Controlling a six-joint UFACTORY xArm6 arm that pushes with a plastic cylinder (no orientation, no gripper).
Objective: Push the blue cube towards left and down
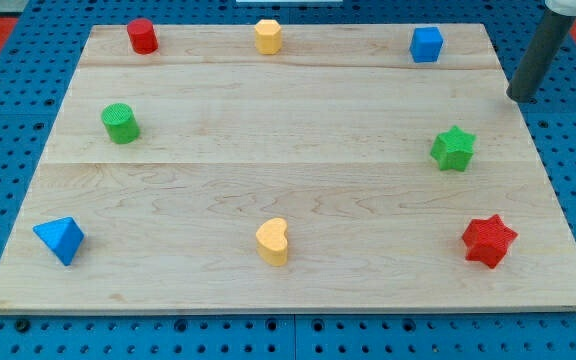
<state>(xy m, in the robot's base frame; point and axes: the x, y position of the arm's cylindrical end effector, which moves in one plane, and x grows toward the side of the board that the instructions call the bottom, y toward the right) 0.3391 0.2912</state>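
Note:
The blue cube [426, 44] sits near the top right of the wooden board [288, 180]. My tip [521, 99] is at the board's right edge, to the right of and below the blue cube, well apart from it. The dark rod rises from the tip up and right to the view's top right corner.
A red cylinder [142, 36] and a yellow hexagonal block [268, 36] stand along the top. A green cylinder [120, 123] is at left, a green star [454, 149] at right. Along the bottom lie a blue pyramid [60, 240], a yellow heart [273, 241] and a red star [489, 241].

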